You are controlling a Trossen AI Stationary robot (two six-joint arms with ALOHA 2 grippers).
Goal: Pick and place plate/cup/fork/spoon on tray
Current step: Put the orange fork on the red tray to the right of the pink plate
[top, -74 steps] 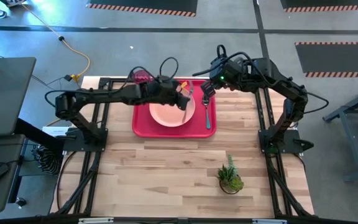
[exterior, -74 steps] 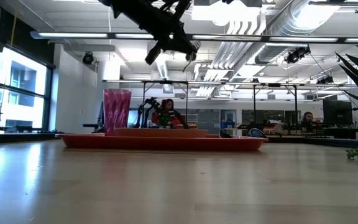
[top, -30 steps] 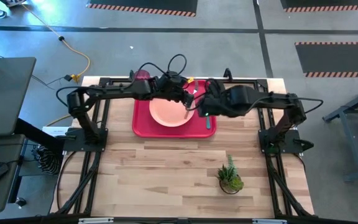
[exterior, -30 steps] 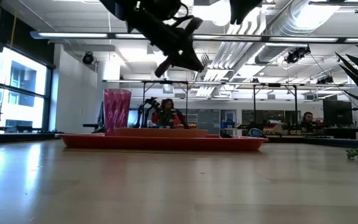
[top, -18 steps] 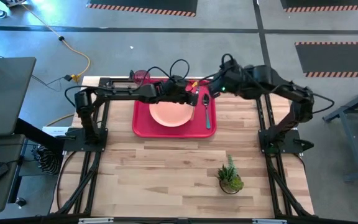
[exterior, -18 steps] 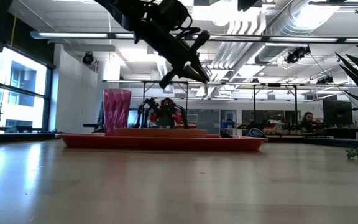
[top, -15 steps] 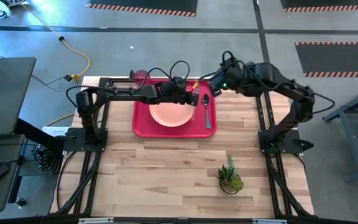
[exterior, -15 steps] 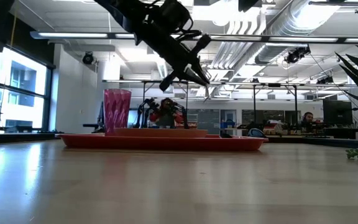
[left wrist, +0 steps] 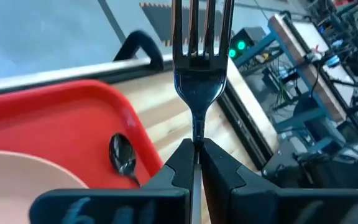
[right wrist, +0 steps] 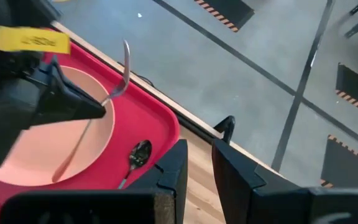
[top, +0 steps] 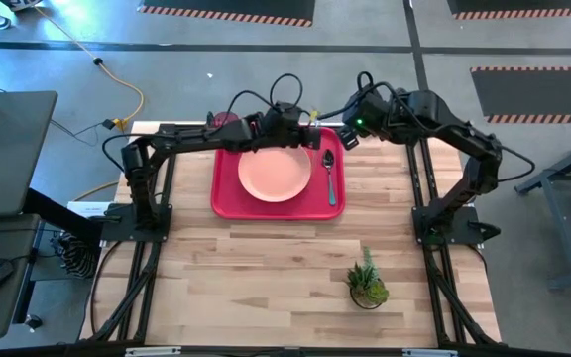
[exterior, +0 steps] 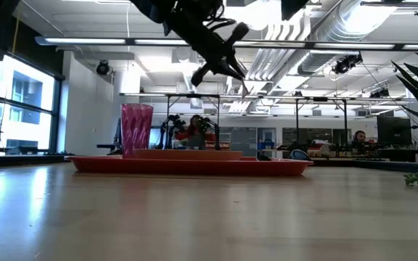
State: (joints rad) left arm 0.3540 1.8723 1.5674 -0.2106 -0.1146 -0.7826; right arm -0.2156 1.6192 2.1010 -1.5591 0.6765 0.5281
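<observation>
High view: the left gripper (top: 305, 135), clamped on the slim metal fork (top: 315, 139), hangs over the red rectangular plastic tray (top: 228, 202); lower it level beside the teal-handled spoon (top: 330, 175).

Left wrist view: glossy tines point outward.

Right wrist view: the right gripper (right wrist: 196, 163) waits, jaws apart, empty.

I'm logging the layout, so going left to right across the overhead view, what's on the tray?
cup → plate → spoon, all on the red tray. The fork is left out: the left gripper holds it above the tray.
</observation>
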